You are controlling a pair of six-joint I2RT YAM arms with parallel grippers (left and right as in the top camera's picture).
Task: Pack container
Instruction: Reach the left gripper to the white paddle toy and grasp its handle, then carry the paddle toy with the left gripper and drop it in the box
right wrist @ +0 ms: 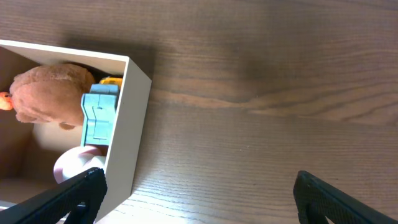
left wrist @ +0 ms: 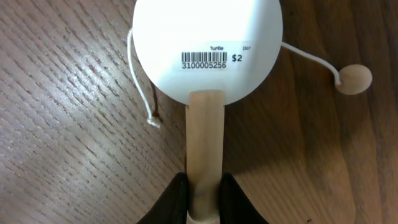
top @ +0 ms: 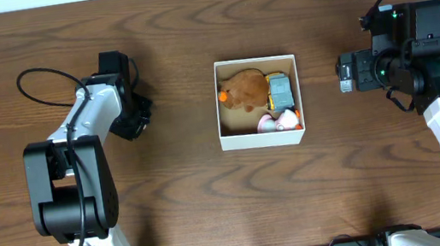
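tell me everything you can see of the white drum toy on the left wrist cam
The pellet drum has a flat round white head with a barcode sticker reading Turtle, $2, and a pale wooden handle. A white cord hangs from each side: one ends in a wooden bead, the other in a bare knot. The left gripper is closed on the handle, over the wooden table.

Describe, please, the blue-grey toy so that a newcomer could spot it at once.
At the middle of the table sits a white-walled box. Inside, by its right wall, the blue-grey toy lies beside a brown plush, above a pink toy in the overhead view. It alone is boxy; its neighbours are rounded.
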